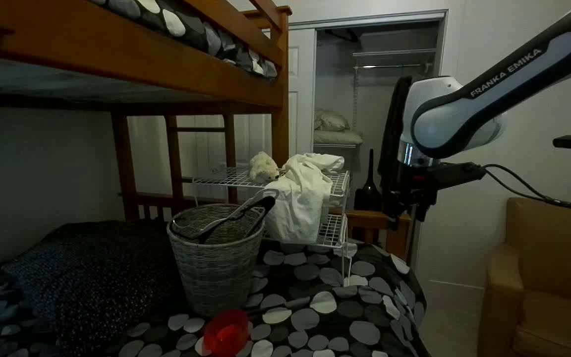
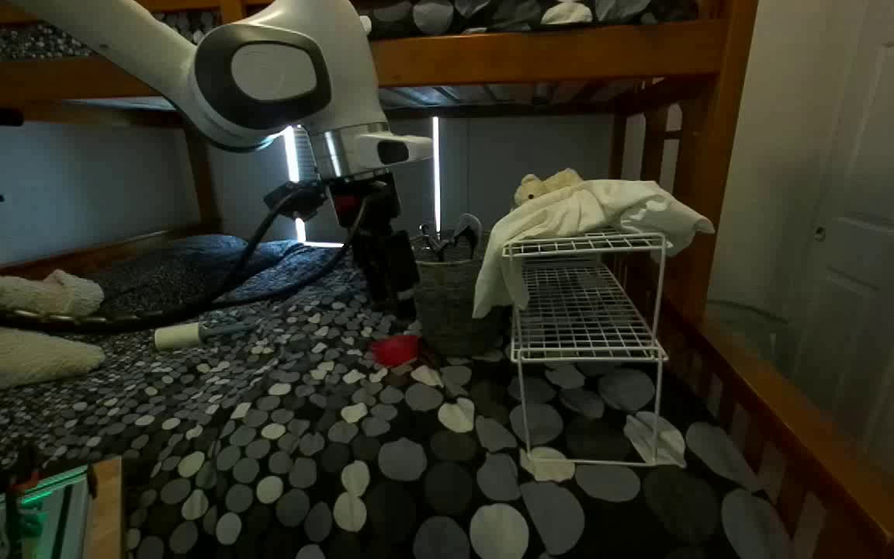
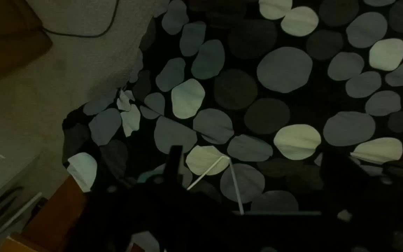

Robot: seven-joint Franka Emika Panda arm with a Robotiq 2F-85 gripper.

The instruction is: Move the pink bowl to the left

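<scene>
The pink bowl shows in both exterior views as a small, shallow, reddish bowl (image 1: 226,333) (image 2: 395,351). It sits on the dotted bedcover beside the foot of the grey woven basket (image 1: 216,272) (image 2: 455,295). The bowl is out of view in the wrist view. My gripper (image 1: 403,218) hangs in the air above the bed, well away from the bowl, past the wire rack in that exterior view. It also shows in an exterior view (image 2: 396,307), pointing down. In the wrist view my gripper (image 3: 252,164) has its dark fingers wide apart, with only bedcover and thin white wire seen between them.
A white wire rack (image 1: 332,238) (image 2: 660,310) stands beside the basket. A white cloth (image 1: 298,203) (image 2: 594,206) and a plush bear (image 1: 262,167) lie on it. Black-handled tools (image 1: 236,218) stick out of the basket. The upper bunk's wooden rail (image 2: 548,58) runs overhead. A roller (image 2: 179,335) lies on the bed.
</scene>
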